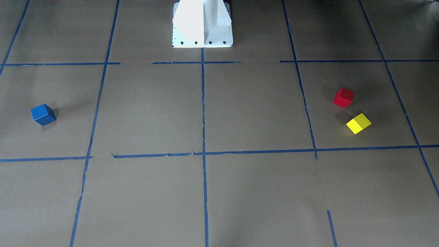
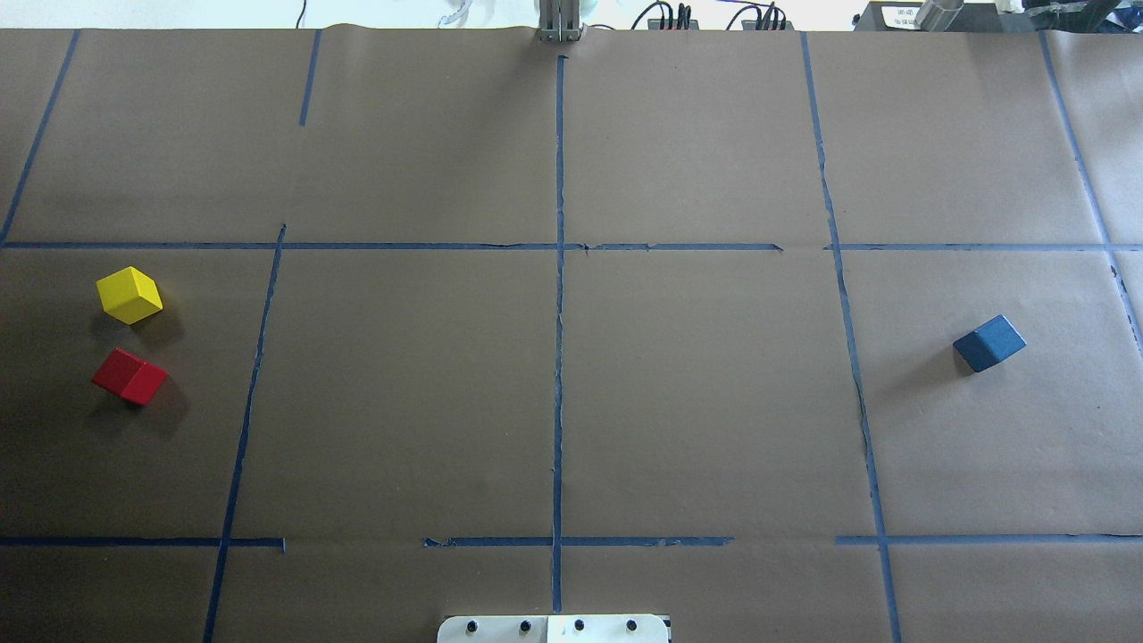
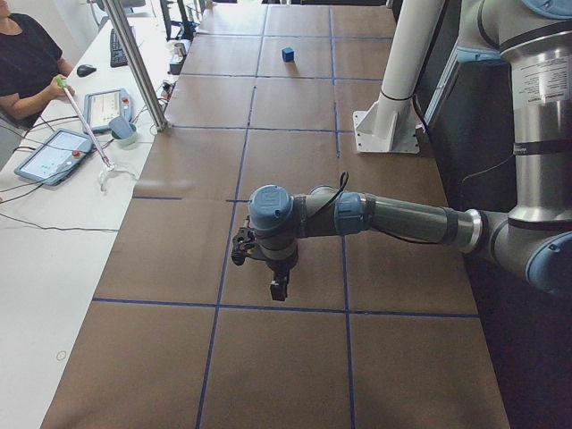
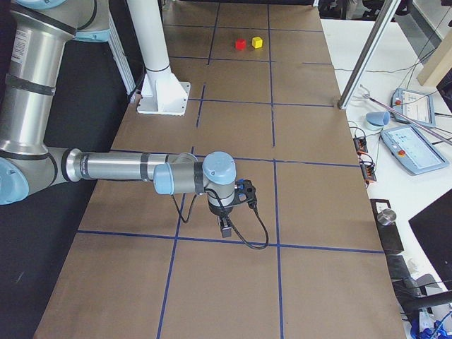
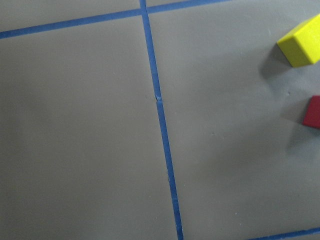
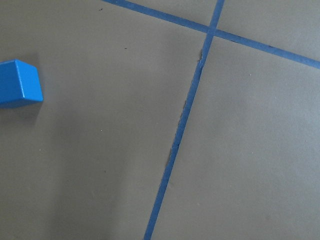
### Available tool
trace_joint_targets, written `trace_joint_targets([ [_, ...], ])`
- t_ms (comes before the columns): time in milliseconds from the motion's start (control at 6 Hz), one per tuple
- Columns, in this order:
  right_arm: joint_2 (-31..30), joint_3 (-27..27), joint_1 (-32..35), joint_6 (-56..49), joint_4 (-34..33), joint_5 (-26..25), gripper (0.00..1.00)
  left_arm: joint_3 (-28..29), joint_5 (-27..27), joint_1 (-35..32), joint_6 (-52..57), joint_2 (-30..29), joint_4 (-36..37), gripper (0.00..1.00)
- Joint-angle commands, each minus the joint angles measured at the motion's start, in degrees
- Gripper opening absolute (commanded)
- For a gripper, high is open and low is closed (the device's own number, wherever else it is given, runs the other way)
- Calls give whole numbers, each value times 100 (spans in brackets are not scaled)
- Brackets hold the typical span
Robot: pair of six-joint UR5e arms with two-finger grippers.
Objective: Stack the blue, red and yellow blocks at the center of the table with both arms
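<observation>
Three blocks lie apart on the brown table (image 2: 402,384). The blue block (image 2: 988,343) (image 1: 43,114) sits alone on the robot's right side. On its left side the yellow block (image 2: 129,295) (image 1: 358,123) and the red block (image 2: 129,377) (image 1: 343,97) rest close together. The left wrist view catches the yellow block (image 5: 301,45) and the red block (image 5: 313,112) at its right edge. The blue block (image 6: 17,83) shows at the left edge of the right wrist view. My left gripper (image 3: 279,290) and right gripper (image 4: 224,227) point down over the paper; I cannot tell whether they are open or shut.
The white pedestal base (image 1: 202,24) stands at the table's robot-side edge. A person (image 3: 31,54) sits at a white side desk with tablets (image 3: 54,154) beyond the far edge. A metal post (image 3: 134,63) rises at that edge.
</observation>
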Motion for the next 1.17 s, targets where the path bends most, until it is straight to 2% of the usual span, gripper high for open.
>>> trace_joint_targets([
  [0,-33,-14,2,-54,-10,201,100,117,12,18,-27,-75,-123,100],
  [667,-51,-23,-7,-46,-1,282,100,258,-5,45,-27,-75,-168,100],
  [833,-51,-23,-16,-63,7,491,100,276,-6,45,-18,-75,-150,100],
  [1000,-42,-23,-138,-20,355,450,100,285,-6,45,-10,-58,-150,100],
])
